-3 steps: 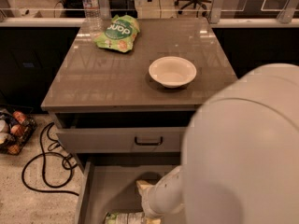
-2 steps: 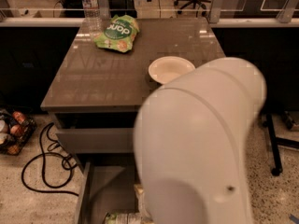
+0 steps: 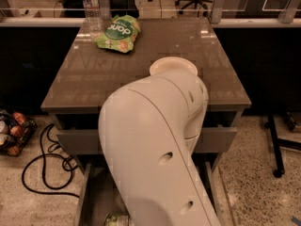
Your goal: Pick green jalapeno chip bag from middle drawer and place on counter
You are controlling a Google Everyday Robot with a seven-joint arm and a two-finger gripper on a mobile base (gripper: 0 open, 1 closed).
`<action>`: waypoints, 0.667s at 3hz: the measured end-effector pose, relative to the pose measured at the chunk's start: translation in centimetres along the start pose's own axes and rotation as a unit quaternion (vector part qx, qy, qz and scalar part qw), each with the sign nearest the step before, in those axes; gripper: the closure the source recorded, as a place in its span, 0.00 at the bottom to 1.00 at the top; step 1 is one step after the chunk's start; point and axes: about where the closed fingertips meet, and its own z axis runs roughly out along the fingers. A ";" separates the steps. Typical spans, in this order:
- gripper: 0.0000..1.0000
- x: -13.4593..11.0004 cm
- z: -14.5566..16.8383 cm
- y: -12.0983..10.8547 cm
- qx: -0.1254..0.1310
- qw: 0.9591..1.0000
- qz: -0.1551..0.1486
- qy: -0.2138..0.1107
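My white arm [image 3: 155,149] fills the middle of the camera view and reaches down into the open middle drawer [image 3: 95,197] at the bottom. My gripper is hidden behind the arm. A small piece of the green jalapeno chip bag [image 3: 117,219] shows on the drawer floor at the bottom edge, beside the arm. The glossy grey-brown counter [image 3: 155,41] lies above the drawers.
A brighter green bag with white lettering [image 3: 117,32] and a water bottle [image 3: 91,4] stand at the counter's back left. A white bowl [image 3: 173,66] is partly covered by the arm. Black cables [image 3: 42,164] and a basket [image 3: 11,133] lie on the floor at left. A stand base [image 3: 277,145] is at right.
My arm has swung from the right across to the middle of the view. It now covers most of the open drawer and part of the bowl.
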 end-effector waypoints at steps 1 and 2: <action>0.00 -0.7 1.7 1.5 0.001 1.000 0.010 -0.016; 0.19 -1.9 3.0 2.6 0.002 0.999 0.008 -0.038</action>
